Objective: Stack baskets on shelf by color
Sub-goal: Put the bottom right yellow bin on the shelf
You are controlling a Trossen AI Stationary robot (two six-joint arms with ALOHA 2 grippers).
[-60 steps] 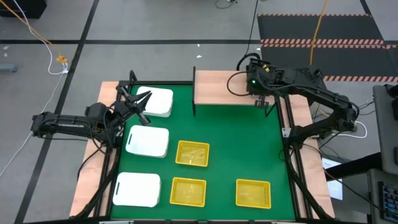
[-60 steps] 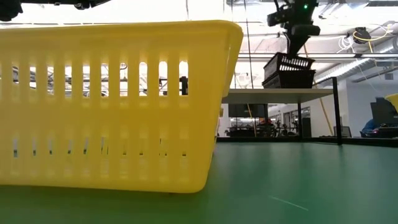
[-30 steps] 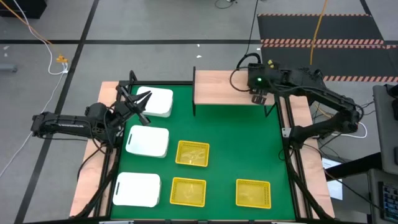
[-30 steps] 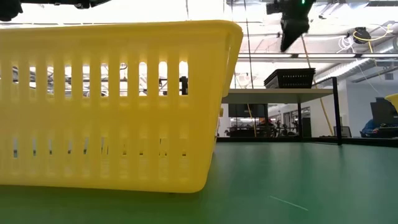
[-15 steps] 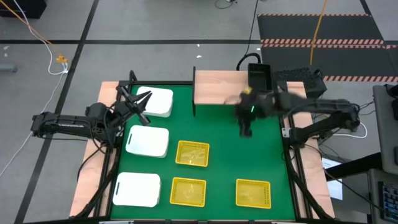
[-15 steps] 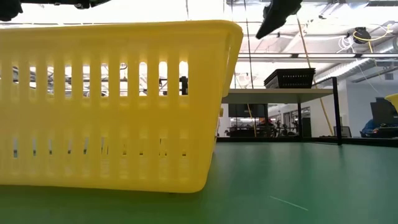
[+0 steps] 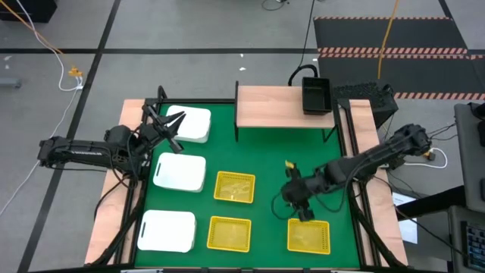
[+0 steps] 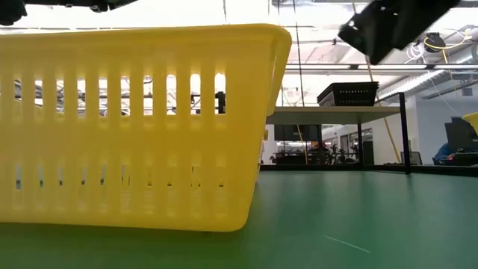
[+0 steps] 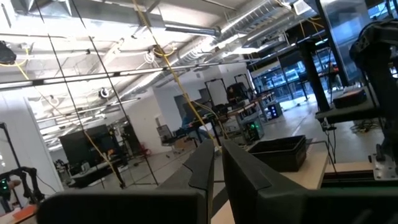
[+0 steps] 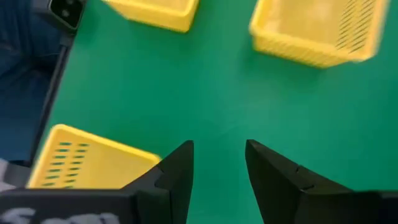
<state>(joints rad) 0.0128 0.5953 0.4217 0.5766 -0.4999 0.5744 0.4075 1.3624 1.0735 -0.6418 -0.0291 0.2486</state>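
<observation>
A stack of black baskets [image 7: 316, 95] [image 8: 347, 93] stands on the right end of the shelf [image 7: 276, 108] [image 8: 336, 114]. Three yellow baskets [image 7: 234, 187] [image 7: 229, 233] [image 7: 308, 235] and three white baskets [image 7: 188, 123] [image 7: 179, 172] [image 7: 167, 230] sit on the green table. My right gripper [image 7: 297, 205] [image 10: 217, 162] hangs open over bare table, just beyond the near-right yellow basket [image 10: 99, 163], with nothing between its fingers. My left gripper [image 7: 171, 123] [image 9: 218, 168] waits shut at the far-left white basket's left edge, raised and pointing level.
In the low view one yellow basket [image 8: 134, 127] fills the left foreground, and part of my right arm [image 8: 392, 22] shows at upper right. Bare green table [image 7: 295, 155] lies between the shelf and the yellow baskets. Wooden strips [image 7: 371, 152] edge the table.
My right gripper has left the shelf's right end, where it set down a black basket, and has swung quickly toward the table's near edge and down. It now hangs low over the table by the near-right yellow basket.
</observation>
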